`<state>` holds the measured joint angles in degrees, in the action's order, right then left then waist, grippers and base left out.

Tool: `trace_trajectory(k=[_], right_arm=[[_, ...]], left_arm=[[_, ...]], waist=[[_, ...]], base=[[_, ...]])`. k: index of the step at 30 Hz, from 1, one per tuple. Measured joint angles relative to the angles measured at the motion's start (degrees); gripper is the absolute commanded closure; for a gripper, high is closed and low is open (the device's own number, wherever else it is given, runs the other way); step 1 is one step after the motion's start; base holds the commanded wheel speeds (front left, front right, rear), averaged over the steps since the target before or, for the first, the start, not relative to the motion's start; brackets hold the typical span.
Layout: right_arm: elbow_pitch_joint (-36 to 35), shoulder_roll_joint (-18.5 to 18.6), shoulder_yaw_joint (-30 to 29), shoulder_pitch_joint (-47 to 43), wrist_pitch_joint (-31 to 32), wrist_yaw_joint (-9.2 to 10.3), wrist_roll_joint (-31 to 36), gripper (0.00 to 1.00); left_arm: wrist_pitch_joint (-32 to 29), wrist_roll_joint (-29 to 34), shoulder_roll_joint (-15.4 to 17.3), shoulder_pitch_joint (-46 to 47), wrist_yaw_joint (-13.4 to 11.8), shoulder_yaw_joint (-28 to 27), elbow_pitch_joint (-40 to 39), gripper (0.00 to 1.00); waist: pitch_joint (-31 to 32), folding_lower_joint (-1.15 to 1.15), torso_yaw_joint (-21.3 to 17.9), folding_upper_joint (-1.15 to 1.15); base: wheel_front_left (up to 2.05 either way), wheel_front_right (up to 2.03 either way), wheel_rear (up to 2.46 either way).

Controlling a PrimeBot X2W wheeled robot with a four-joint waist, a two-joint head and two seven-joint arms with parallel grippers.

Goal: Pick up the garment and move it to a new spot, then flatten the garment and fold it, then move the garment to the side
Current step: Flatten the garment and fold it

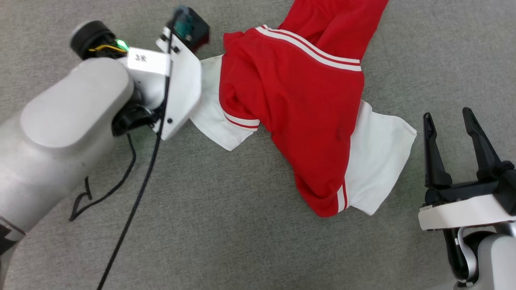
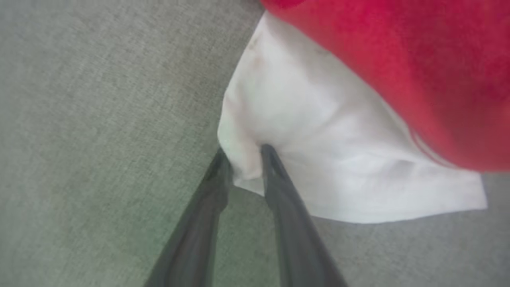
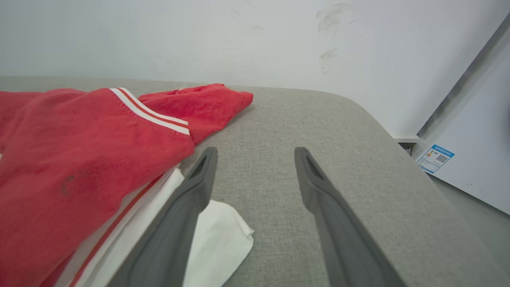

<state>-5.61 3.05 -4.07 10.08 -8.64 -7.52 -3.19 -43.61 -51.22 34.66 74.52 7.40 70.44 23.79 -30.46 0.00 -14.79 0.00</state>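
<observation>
Crumpled across the middle of the grey counter [image 1: 250, 241]: the shirt [image 1: 290, 104], red body bunched and twisted, far end stretched away from the robot. Striped trim [image 1: 310, 48] across its far part. Left sleeve [image 1: 211, 117], white, spread out to the left; right sleeve [image 1: 379, 161], also white, flat at the near right. Reaching in from the left, the left hand [image 2: 245, 153], fingers either side of the left sleeve's edge, cloth gathered between the tips; blurred there, but apparently still closing on the shirt. Black cable [image 1: 137, 189] trailing from that arm over the counter. Low at the near right, the right hand [image 1: 447, 114], released, fingers wide apart and holding nothing, just beside the right sleeve, one finger crossing above the sleeve's corner in the right wrist view. Beyond the counter's far edge, a white wall [image 3: 239, 36]
</observation>
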Motion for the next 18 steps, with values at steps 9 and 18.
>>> trace_trajectory(k=[9, 18], right_arm=[[0.87, 0.65, -0.93, -0.51, 0.68, 0.0, 1.62, 0.0], [0.83, 1.52, -1.54, -3.64, 2.72, 0.0, 2.26, 0.0]], left_arm=[[16.56, -0.55, 0.03, -0.26, 0.09, 2.24, 0.75, 1.0], [27.19, -4.17, 7.19, -8.22, -2.15, -0.55, -3.08, 1.0]], waist=[[4.8, 0.0, 3.27, 0.0], [10.75, 0.0, 8.0, 0.0]], base=[[0.0, 0.0, 0.0], [0.0, 0.0, 0.0]])
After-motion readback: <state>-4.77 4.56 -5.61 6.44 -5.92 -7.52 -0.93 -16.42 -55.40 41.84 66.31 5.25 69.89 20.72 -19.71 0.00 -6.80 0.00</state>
